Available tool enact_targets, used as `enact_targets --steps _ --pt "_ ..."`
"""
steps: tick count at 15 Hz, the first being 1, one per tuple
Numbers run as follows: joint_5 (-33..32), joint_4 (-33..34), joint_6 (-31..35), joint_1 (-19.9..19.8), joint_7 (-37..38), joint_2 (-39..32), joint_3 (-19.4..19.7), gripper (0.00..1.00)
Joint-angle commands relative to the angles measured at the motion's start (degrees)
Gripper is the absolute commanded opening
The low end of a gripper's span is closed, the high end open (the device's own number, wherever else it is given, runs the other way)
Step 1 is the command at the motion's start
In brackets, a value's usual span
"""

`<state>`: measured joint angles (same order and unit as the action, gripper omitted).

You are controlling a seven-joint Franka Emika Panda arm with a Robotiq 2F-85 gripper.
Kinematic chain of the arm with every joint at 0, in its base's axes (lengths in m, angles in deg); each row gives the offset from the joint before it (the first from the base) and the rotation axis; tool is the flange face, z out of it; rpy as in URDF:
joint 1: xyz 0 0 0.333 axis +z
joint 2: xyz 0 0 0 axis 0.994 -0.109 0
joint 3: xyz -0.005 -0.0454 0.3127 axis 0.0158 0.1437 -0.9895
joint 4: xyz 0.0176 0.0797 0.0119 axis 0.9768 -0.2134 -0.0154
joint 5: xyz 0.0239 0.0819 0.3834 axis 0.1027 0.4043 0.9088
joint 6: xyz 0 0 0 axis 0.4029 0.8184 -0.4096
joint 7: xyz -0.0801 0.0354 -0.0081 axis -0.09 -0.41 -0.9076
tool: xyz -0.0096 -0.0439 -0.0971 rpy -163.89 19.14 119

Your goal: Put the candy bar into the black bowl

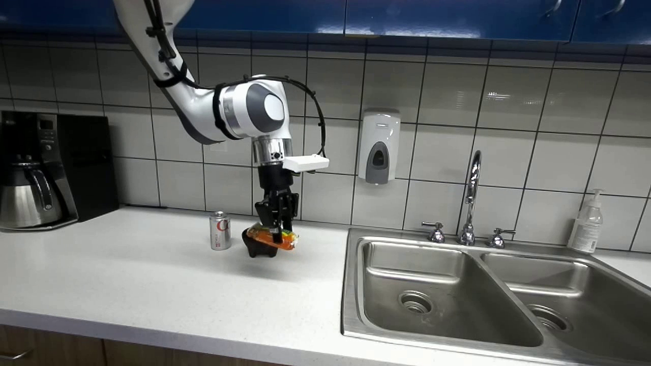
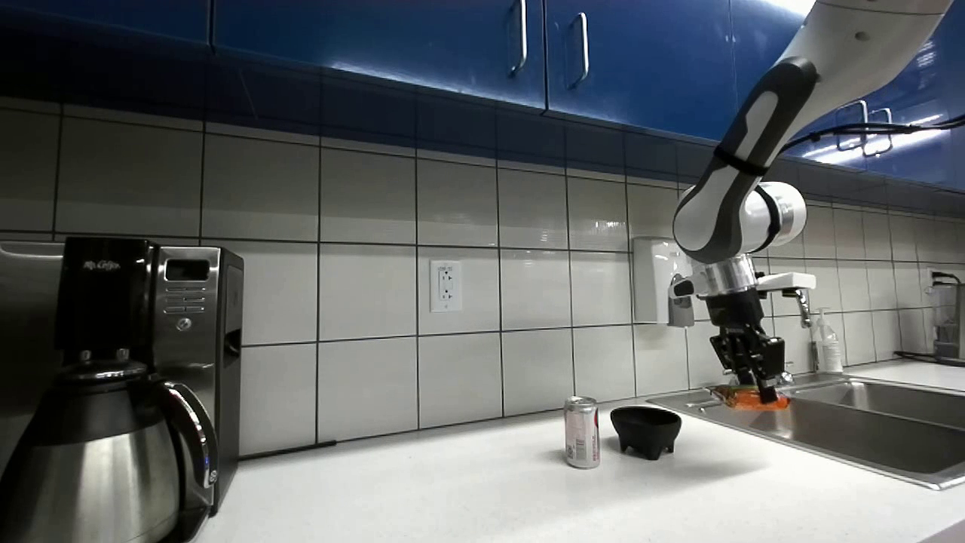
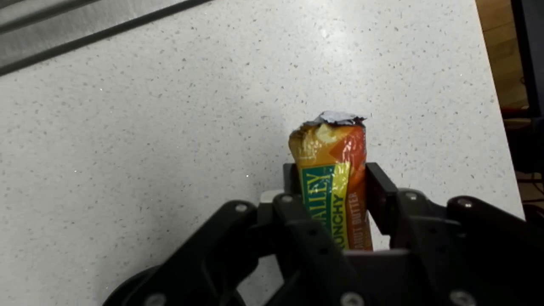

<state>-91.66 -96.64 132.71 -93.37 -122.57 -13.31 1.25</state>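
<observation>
My gripper [image 3: 334, 180] is shut on the candy bar [image 3: 325, 148], an orange wrapper with green and yellow print, with a fingertip on each long side. In both exterior views the gripper [image 1: 283, 233] [image 2: 756, 390] points down and holds the bar [image 1: 264, 236] [image 2: 742, 398] roughly level above the counter. The small footed black bowl [image 2: 646, 433] stands upright, on the side of the gripper away from the sink. In an exterior view the bar hides part of the bowl [image 1: 258, 249]. In the wrist view the bowl's rim [image 3: 129, 285] shows at bottom left, partly behind the gripper.
A silver-and-red can [image 1: 220, 231] [image 2: 581, 432] stands close beside the bowl. The steel double sink [image 1: 353, 284] is on the opposite side of the bowl from the can. A coffee maker [image 1: 86, 162] stands farther along the counter. A tiled wall [image 1: 330, 198] runs behind.
</observation>
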Motion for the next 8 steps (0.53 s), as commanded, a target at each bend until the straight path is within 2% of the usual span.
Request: enact_targets --steps 1,8 --pt "3.2 -0.7 0.8 0.6 4.3 1.8 -0.3 0.16" --pt "8.5 0.4 1.2 2.1 10.6 0.6 -0.9 0.16"
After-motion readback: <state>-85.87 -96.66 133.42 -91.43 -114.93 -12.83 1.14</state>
